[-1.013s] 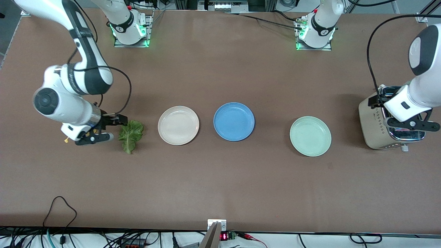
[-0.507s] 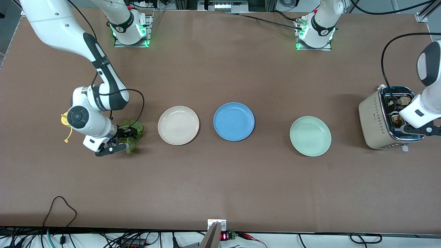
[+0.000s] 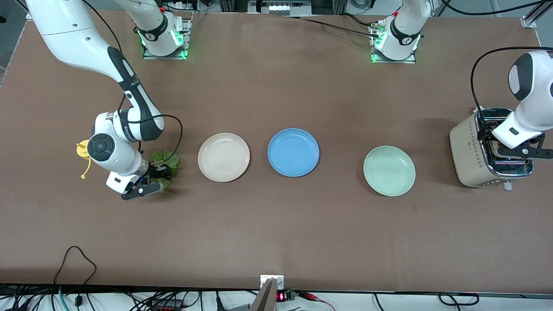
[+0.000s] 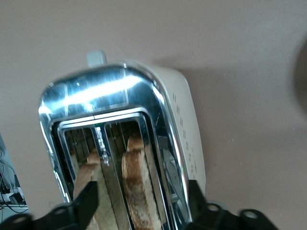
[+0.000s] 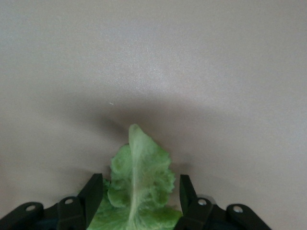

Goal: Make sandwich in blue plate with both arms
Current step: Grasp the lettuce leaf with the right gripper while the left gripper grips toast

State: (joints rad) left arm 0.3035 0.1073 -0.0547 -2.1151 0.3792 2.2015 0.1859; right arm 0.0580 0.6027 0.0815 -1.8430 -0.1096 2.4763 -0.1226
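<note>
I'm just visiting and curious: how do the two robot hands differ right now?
The right gripper is low at the table, fingers open astride the lettuce leaf; the left gripper hangs open over the toaster, astride a bread slice. Both are black, two-fingered.

High front view facing robots, wrist views close over toaster (image 4: 120,143), lettuce (image 5: 139,191)

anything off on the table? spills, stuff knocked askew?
Nothing stands out. The blue plate, cream plate and mint plate lie flat in a row, bare. The toaster stands upright with two bread slices in its slots. The lettuce leaf lies intact between the right gripper fingers.
</note>
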